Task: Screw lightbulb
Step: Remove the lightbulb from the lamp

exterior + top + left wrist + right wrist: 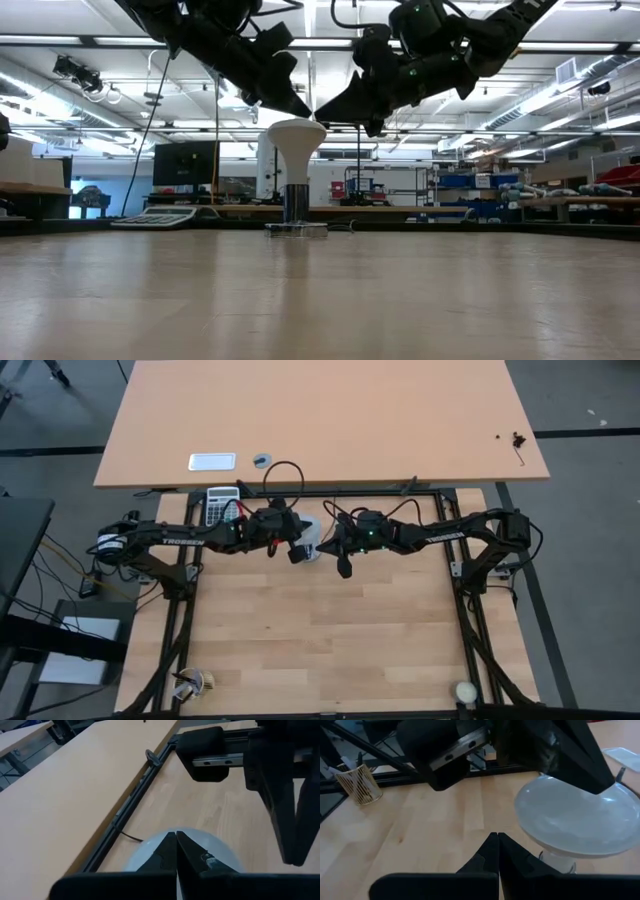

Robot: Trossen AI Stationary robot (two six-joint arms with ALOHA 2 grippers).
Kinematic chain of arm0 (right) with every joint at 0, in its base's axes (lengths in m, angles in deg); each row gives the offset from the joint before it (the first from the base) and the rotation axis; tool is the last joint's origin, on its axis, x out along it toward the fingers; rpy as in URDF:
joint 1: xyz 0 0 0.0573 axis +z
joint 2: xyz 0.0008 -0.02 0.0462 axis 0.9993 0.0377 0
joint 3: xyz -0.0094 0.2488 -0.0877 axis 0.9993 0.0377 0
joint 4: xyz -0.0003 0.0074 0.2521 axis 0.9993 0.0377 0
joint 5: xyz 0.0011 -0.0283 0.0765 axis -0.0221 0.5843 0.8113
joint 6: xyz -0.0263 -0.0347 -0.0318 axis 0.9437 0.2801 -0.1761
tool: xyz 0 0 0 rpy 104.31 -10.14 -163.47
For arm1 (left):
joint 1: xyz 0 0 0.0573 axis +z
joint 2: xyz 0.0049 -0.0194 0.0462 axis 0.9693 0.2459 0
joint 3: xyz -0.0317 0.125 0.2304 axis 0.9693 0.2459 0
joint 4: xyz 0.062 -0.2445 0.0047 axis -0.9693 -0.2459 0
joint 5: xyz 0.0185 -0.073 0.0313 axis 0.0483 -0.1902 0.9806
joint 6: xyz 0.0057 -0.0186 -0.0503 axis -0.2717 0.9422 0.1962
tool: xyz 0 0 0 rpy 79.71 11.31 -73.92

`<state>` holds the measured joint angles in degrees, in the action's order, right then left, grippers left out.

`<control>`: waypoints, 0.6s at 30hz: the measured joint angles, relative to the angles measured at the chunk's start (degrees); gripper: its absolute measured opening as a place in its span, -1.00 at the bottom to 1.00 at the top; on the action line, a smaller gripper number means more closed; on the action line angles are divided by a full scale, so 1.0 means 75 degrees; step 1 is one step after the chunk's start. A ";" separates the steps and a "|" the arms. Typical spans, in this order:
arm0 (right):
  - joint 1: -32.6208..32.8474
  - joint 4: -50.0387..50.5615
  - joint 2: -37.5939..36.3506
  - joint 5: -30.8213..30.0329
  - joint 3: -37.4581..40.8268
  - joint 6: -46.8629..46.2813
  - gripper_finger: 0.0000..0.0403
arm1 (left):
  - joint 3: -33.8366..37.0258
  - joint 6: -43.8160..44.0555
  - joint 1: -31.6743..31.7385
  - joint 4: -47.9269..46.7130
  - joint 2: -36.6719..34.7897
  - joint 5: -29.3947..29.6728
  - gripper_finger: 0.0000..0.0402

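The white lightbulb [297,140] stands upright, dome up, with its narrow grey base [296,202] in the silver socket disc [296,229] on the wooden table. It also shows in the high view [313,536]. My left gripper [303,108] is shut and hangs just over the left side of the dome. In the left wrist view [176,842] the dome [215,847] lies right below the fingertips. My right gripper [328,114] is shut and hangs beside the dome, a little above it. In the right wrist view [497,842] the bulb [575,815] stands off to one side. My left gripper's shut fingertips [167,845] point slanting down at the top of the bulb's dome [220,845]. I cannot tell whether they touch it. My right gripper touches nothing.
A calculator [222,505] and the socket's black cord [285,468] lie at the table's far edge. A cream ball [466,691] and a small wire basket [195,682] sit near the front corners. A second tabletop [320,420] stands behind, with a white tray [212,461].
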<state>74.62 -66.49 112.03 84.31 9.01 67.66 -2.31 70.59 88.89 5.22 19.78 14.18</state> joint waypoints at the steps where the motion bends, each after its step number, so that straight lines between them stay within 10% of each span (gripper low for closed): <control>1: -0.0003 0.0005 0.0000 -0.0002 0.0000 0.0056 -0.96 | -0.0001 0.0002 0.0000 0.0022 -0.0002 0.0002 -1.00; 18: 0.0000 -0.0050 0.0000 -0.0024 0.0000 0.0167 -0.96 | -0.0028 -0.0017 0.0000 0.0367 -0.0220 0.0038 -1.00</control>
<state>74.62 -66.87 112.03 84.14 9.01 68.91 -2.51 70.46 88.89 7.98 18.13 14.46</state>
